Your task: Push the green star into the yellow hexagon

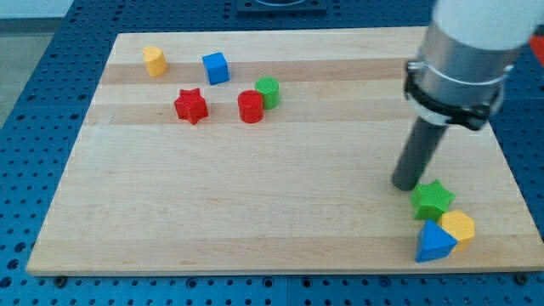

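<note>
Right now, in the single camera view, my tip (pixel 405 184) sits on the wooden surface (pixel 255 212) near its four o'clock corner. As an end effector it is only a straight dark rod, with nothing to open or close and nothing in its hold. The green star (pixel 433 199) lies just beside the tip, off at about four o'clock from it, and I cannot tell whether the two touch. The yellow hexagon (pixel 459 225) lies on from the star at about the same four o'clock bearing, so close that they look to be touching. Tip, star and hexagon therefore stand almost in one line, and I judge that a short push along that line is all the task still needs. A blue triangle (pixel 434 244) presses against the hexagon at its eight o'clock side and may be shoved along too. Far off toward ten o'clock stand a second yellow block (pixel 154 61), a blue cube (pixel 216 68), a red star (pixel 191 106), a red cylinder (pixel 250 107) and a green cylinder (pixel 269 91).
</note>
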You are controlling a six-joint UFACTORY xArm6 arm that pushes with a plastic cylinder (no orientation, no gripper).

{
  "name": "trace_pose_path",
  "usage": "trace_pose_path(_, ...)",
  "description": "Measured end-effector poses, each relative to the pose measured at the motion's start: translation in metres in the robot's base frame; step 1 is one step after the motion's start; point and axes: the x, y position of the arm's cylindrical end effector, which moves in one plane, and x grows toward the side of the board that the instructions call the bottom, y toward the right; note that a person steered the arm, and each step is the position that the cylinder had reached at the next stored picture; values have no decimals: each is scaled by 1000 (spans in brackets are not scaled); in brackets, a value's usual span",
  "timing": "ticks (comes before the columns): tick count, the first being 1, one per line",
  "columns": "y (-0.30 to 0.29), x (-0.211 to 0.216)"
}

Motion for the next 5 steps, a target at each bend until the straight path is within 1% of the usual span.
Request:
trace_pose_path(1,-66,-5)
trace_pose_path(2,-182,-8)
trace_pose_path(3,-294,-39)
trace_pose_path(4,-376,-89)
trace_pose_path(5,-371,-144)
